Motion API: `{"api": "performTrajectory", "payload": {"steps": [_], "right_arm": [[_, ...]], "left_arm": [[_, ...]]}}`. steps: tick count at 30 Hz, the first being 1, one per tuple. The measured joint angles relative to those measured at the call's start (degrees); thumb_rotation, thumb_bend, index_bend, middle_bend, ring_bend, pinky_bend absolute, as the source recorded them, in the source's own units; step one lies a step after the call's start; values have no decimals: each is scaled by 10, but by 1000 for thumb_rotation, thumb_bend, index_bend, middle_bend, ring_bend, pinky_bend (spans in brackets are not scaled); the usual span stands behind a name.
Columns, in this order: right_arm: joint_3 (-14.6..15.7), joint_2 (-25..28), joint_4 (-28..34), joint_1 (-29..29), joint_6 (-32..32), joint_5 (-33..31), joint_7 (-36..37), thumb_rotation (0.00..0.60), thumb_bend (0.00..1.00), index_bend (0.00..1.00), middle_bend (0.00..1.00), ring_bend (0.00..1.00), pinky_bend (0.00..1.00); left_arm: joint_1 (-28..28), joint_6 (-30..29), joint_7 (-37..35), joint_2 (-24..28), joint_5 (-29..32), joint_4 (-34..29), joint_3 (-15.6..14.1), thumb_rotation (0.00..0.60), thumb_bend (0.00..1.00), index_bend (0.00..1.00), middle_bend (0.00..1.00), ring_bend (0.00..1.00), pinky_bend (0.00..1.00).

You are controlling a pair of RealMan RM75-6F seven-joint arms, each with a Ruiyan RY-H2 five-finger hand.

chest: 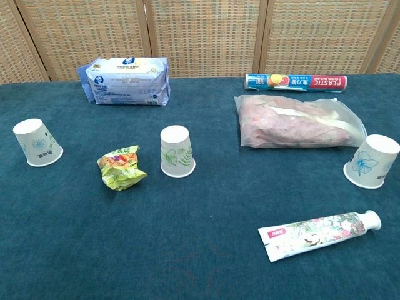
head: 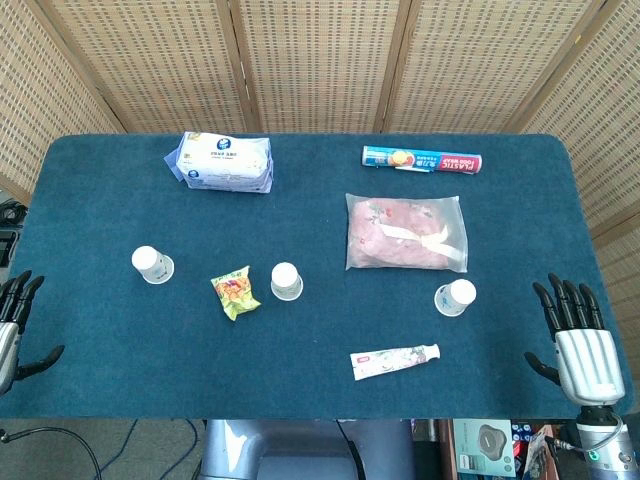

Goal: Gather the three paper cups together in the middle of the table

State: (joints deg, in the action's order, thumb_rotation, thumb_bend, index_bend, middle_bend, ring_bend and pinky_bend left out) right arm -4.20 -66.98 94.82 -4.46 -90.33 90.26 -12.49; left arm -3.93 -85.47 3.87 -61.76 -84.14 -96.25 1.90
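Note:
Three white paper cups stand upside down on the blue table (head: 100, 350). The left cup (head: 152, 265) (chest: 36, 143) is near the left side. The middle cup (head: 286, 281) (chest: 177, 151) carries a green leaf print. The right cup (head: 455, 297) (chest: 372, 161) has a blue flower print. My left hand (head: 14, 330) hovers at the table's left edge with fingers spread, holding nothing. My right hand (head: 577, 340) is at the right edge, fingers apart and empty. Neither hand shows in the chest view.
A crumpled snack wrapper (head: 235, 292) (chest: 120, 167) lies between the left and middle cups. A toothpaste tube (head: 393, 359) (chest: 319, 234) lies near the front. A pink-filled zip bag (head: 406, 232), a plastic wrap box (head: 421, 159) and a tissue pack (head: 222, 162) sit at the back.

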Motion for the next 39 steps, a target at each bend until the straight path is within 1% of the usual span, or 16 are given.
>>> {"api": "performTrajectory", "payload": {"steps": [8,12,15,17,19,20,21,24,25,27,31,34,39], "right_arm": [[-1,-3,-2,0,2,-2,-3,600,0,0,0,0,0],[-3,-4,-1,1,1,-5,-2,600,0,0,0,0,0],[-4,-2,-1,2,1,-8,-2,600,0,0,0,0,0],[-5,-2,-1,1,3,-10,-4,600,0,0,0,0,0],[-6,-2,-1,1,5,-13,-5,600,0,0,0,0,0],[-6,-2,-2,1,6,-14,-6,600,0,0,0,0,0],[-6,-3,-2,0,7,-15,-6,600,0,0,0,0,0],[-8,-4,-3,-2,12,-19,-11,600,0,0,0,0,0],[-9,-6,-4,-2,13,-22,-13,600,0,0,0,0,0],[-10,-7,-6,-3,16,-27,-15,600,0,0,0,0,0],[-14,-9,-11,-5,22,-37,-16,600,0,0,0,0,0],[-16,-9,-13,-5,25,-44,-17,600,0,0,0,0,0],[-15,-9,-13,-6,26,-45,-19,600,0,0,0,0,0]], "left_arm": [[1,1,5,-2,1,-1,0,600,225,0,0,0,0],[-4,10,1,-2,4,1,2,600,225,0,0,0,0],[-24,40,-6,-1,15,15,12,600,228,0,0,0,0],[-44,71,-12,-1,25,29,23,600,230,0,0,0,8],[-70,103,-21,-2,33,46,36,600,231,0,0,0,70],[-81,115,-26,-4,35,56,41,600,231,0,0,4,126],[-93,126,-32,-6,36,68,46,600,231,0,3,20,177],[-132,172,-52,-20,37,115,58,600,231,6,57,91,249],[-150,195,-61,-28,38,137,62,600,231,14,75,102,255],[-176,228,-74,-45,40,172,68,600,232,60,116,119,262],[-234,303,-88,-93,50,247,75,600,231,122,159,140,275],[-261,336,-90,-122,60,275,77,600,231,135,167,143,277],[-281,357,-84,-154,77,301,76,600,231,193,176,169,311]]}}
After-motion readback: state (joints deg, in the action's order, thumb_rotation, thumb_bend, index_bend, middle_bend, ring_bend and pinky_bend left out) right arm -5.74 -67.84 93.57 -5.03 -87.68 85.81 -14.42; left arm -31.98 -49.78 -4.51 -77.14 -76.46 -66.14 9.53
